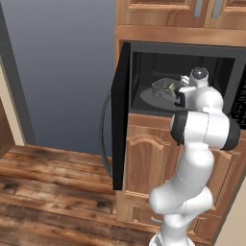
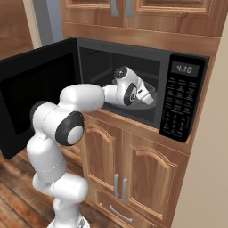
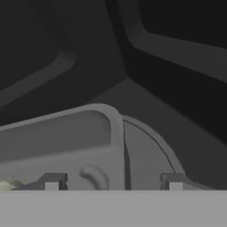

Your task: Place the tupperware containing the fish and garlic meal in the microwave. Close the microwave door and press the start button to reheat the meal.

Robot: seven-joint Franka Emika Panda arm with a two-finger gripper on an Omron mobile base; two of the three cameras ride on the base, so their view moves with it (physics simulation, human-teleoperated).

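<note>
Inside the wide black built-in microwave: small translucent grey plastic tupperware, resting on the round dark turntable, green and pale fish and garlic meal showing through its wall. Two-finger gripper reaching into the cavity, jaws spread wide, tub's rounded corner between the fingertips, grip not confirmed. Dark cavity walls close beyond. Black microwave door swung fully open leftward, curved grey handle outward. Brown wooden cabinets below; plank floor.

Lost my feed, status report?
End effector inside microwave, apart at tub's corner. Tub on turntable. Door open.
</note>
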